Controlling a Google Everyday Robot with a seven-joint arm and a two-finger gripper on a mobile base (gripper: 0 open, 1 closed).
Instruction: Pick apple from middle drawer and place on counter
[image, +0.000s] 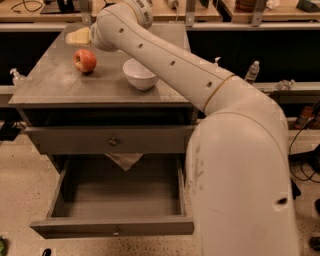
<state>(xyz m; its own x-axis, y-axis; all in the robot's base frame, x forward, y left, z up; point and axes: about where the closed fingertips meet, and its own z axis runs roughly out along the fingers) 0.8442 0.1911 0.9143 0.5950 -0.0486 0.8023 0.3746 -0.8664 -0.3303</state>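
Note:
The apple (85, 61), red with yellowish patches, rests on the grey counter (60, 85) near its back left. My gripper (78, 36) shows as a pale yellowish tip at the end of the white arm (165, 55). It is just behind and above the apple and apart from it. The middle drawer (117, 200) is pulled out below. It is shallow and grey, with a tiny knob on its front (116, 231), and nothing lies inside it.
A white bowl (140, 74) stands on the counter right of the apple, under the arm. The upper drawer front (113, 142) with a larger knob is closed. Bottles (253, 71) stand on the ledge at right, one (16, 76) at left. My white base (240, 185) fills the right foreground.

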